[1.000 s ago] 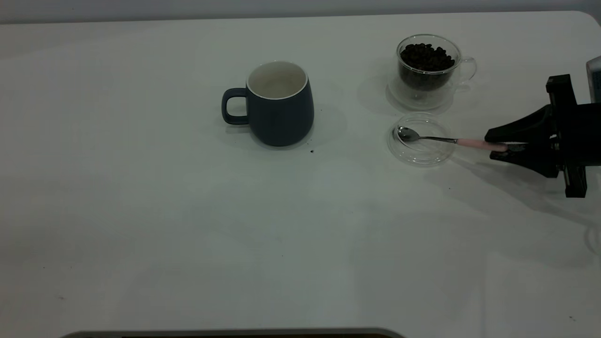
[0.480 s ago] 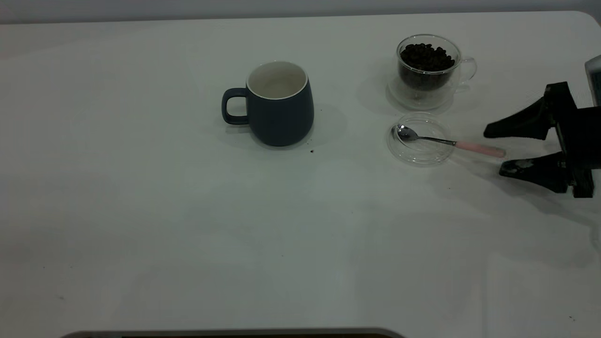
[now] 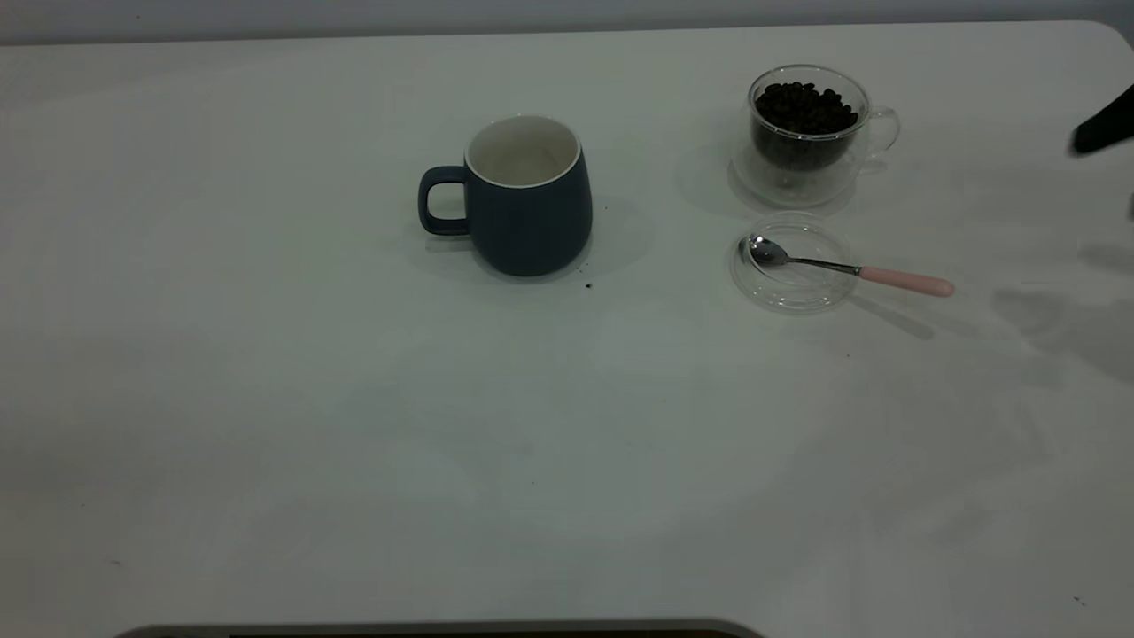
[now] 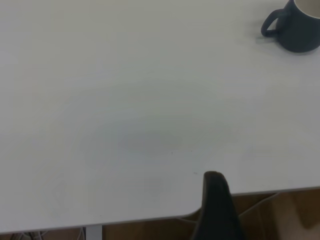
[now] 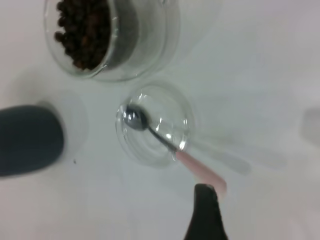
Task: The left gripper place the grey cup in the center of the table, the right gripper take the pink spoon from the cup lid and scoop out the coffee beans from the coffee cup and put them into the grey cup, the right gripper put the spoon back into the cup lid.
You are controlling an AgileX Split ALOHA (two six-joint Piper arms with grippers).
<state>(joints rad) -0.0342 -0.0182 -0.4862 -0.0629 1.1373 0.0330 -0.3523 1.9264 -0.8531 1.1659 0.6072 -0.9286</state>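
The grey cup (image 3: 527, 199) stands upright near the table's (image 3: 354, 425) middle, handle to the left, its inside showing white. At the back right stands the coffee cup (image 3: 806, 142), with coffee beans (image 3: 804, 106) heaped in it. Just in front of it lies the cup lid (image 3: 797, 297). The pink spoon (image 3: 904, 282) rests with its bowl in the lid and its handle out over the rim to the right. My right gripper (image 3: 1118, 173) is open at the right edge, apart from the spoon; one of its fingers (image 5: 206, 212) shows near the handle's end (image 5: 207, 175). My left gripper is parked; one of its fingers (image 4: 216, 200) hangs over the table's edge.
A few dark specks (image 3: 588, 285) lie on the white top beside the grey cup. A dark grey rim (image 3: 443, 627) runs along the front edge. The table's rounded back right corner (image 3: 1107, 31) is close to the right arm.
My right gripper was shut on the spoon's pink handle, then opened, let it go and drew back to the right and upward, nearly out of view. The spoon stays in the lid.
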